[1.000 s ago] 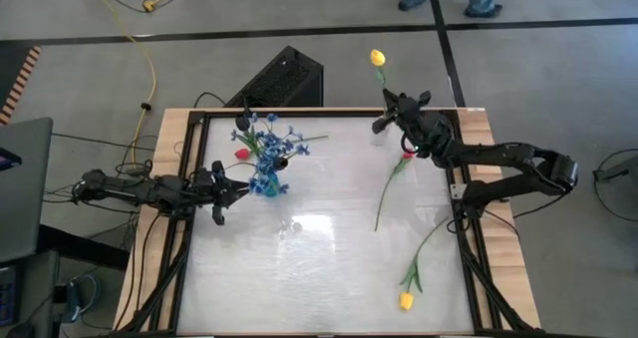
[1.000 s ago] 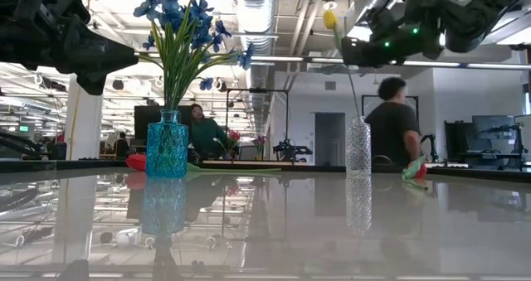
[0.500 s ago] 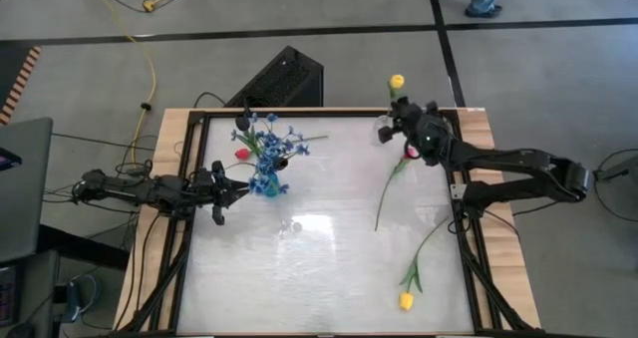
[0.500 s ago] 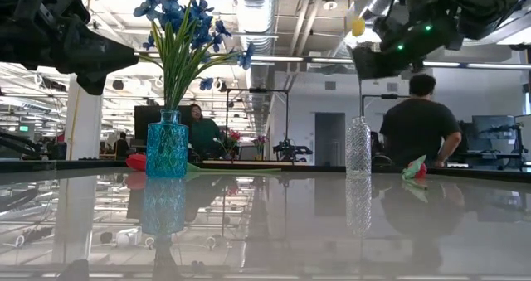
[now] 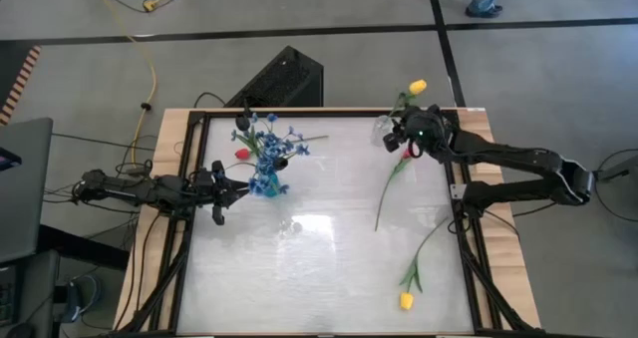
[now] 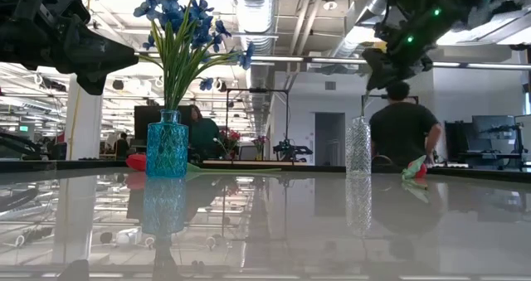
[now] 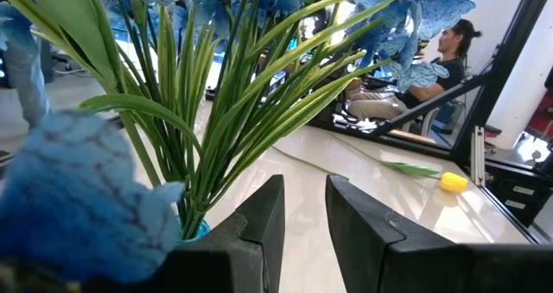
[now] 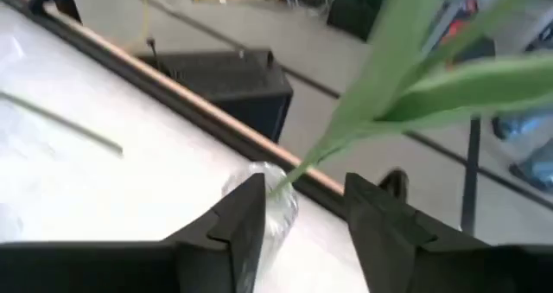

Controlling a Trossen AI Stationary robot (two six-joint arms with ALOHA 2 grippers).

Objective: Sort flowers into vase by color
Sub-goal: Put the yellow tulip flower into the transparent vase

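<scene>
A yellow tulip [image 5: 417, 87] hangs out past the far edge of the desk [image 5: 319, 278], its green stem running back into the right pincer [image 5: 403, 137], which sits above the clear glass vase [image 6: 358, 147] near the desk's far right corner. In the right wrist view the stem [image 8: 346, 137] runs between the two dark fingers down toward the vase mouth [image 8: 268, 185]; whether the fingers actually press on it cannot be told.

A red tulip [image 5: 391, 183] lies flat on the desk just beside that vase. A second yellow tulip [image 5: 407, 300] lies near the right front corner, well apart from both vases.

The blue small-blossom sprays [image 5: 264, 139] stand upright in the blue glass vase [image 6: 167, 145] on the left side of the desk. Another red tulip [image 5: 241, 154] lies on the desk just beside the blue vase.

The left pincer [image 5: 221, 190] waits near the blue vase, its fingers [image 7: 259, 228] slightly spread and holding nothing.

A person [image 6: 403, 133] stands in the room beyond the desk.
</scene>
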